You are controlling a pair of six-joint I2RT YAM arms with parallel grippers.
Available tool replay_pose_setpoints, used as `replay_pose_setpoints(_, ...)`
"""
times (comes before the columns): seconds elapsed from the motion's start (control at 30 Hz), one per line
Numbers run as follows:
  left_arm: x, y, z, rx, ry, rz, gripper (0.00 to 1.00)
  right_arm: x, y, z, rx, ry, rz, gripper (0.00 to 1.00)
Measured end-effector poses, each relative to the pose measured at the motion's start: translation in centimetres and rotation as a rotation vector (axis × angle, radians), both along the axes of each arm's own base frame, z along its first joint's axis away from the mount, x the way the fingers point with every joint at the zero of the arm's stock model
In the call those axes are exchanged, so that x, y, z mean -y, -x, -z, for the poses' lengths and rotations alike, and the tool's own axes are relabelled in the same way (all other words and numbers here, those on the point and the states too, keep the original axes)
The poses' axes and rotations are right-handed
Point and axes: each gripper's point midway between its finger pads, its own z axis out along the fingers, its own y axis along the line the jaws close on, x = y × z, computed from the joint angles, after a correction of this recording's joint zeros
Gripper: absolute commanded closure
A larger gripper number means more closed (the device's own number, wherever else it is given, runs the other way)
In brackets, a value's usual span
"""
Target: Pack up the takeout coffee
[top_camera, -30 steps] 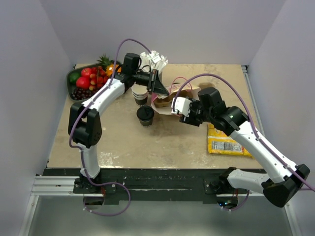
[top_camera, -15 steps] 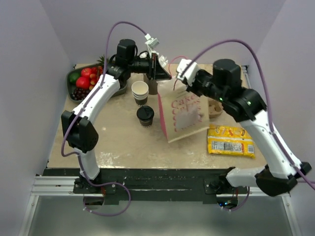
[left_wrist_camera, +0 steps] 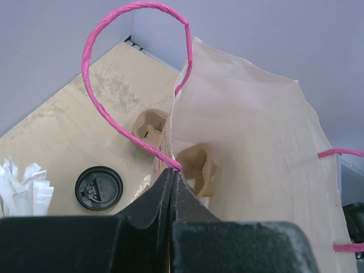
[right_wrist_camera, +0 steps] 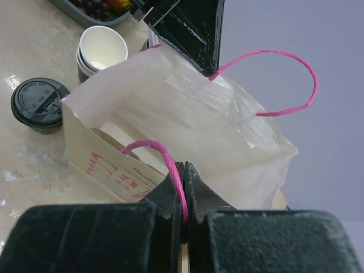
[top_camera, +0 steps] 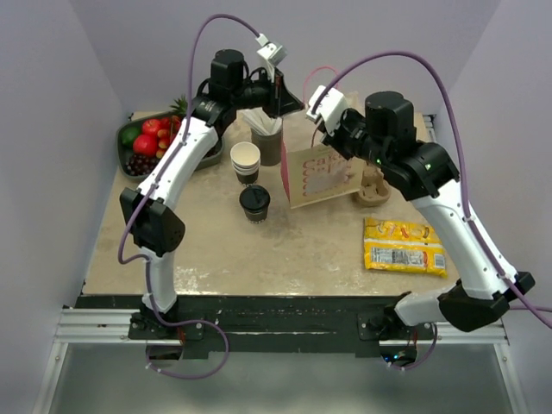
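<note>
Top external view, from the left: the left pincer [top_camera: 289,95] is clenched on one rim of the paper bag [top_camera: 317,177], right where a pink handle [left_wrist_camera: 86,54] is rooted; the takeout coffee [top_camera: 254,200] stands lidded on the worktop [top_camera: 224,250], well below that pincer and outside the bag, just beside a stack of cups [top_camera: 246,159]; across the bag's mouth, the right pincer [top_camera: 332,125] is clamped shut on the other handle [right_wrist_camera: 154,146], so the bag hangs spread between the two. My worry is those thin cords; pull the pincers further apart and a handle could tear from the paper, or slide out of the right pincer, and the bag would sag onto the cup below and tip it; besides, neither pincer is free to lift the coffee.
</note>
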Motion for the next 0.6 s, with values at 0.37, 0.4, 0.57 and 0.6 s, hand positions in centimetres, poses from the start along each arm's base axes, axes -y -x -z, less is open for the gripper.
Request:
replay_pose_setpoints(0.37,2.2,4.4,-0.4,0.031,-0.065,0.025,1.0,3.3,1.9,0.1,-0.029,-0.039,0.046,1.0)
replay_pose_setpoints(0.4,2.1,4.1,-0.7,0.05,-0.059,0.019,1.0,3.3,2.1,-0.2,-0.043,-0.048,0.042,1.0)
replay_pose_setpoints(0.57,-0.6,3.8,-2.0,0.278,-0.083,-0.132,1.0,1.9,-1.1,-3.3,0.044,-0.121,0.076,1.0)
replay_pose_setpoints(0.6,-0.2,3.3,-3.0,0.282,-0.088,-0.129,1.0,2.2,-1.5,-3.1,0.055,-0.114,0.095,1.0)
